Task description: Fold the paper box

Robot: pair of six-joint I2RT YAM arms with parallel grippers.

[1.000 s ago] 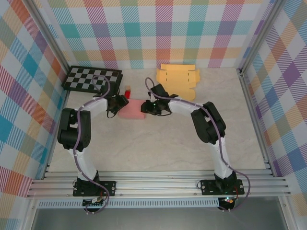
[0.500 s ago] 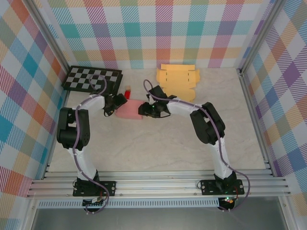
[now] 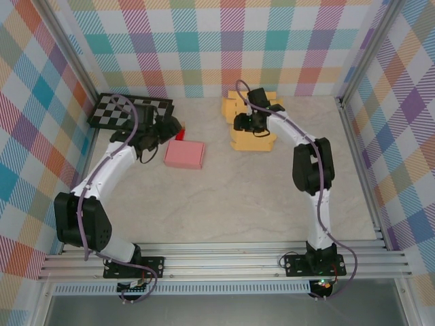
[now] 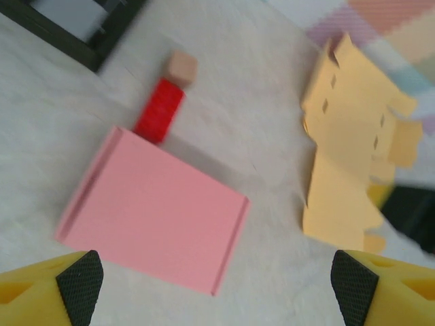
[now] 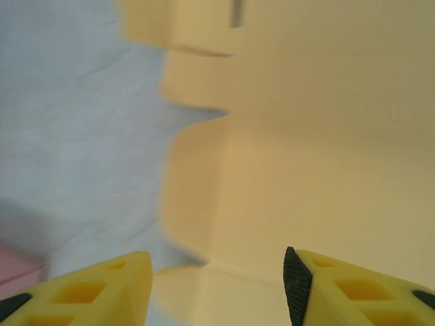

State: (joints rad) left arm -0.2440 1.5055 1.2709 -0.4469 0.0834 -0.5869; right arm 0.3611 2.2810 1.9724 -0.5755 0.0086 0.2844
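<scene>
A pink paper box [image 3: 185,155] lies folded and closed on the table, left of centre; the left wrist view has it [image 4: 153,210] just ahead of the fingers. A flat, unfolded yellow box sheet [image 3: 257,125] lies at the back. My left gripper [image 3: 170,128] hovers behind and left of the pink box, open [image 4: 216,288] with nothing between its fingers. My right gripper [image 3: 243,123] hangs over the yellow sheet's left part, open [image 5: 217,285], the yellow sheet [image 5: 306,136] close below it.
A checkered board [image 3: 129,112] sits at the back left. A small red block [image 3: 181,134] with a tan block [image 4: 182,66] beyond it lies behind the pink box. Plaid walls and metal rails enclose the table.
Both grippers have opened and left the pink box. The right arm swung back to the yellow sheet; the left arm drew back toward the checkered board.
</scene>
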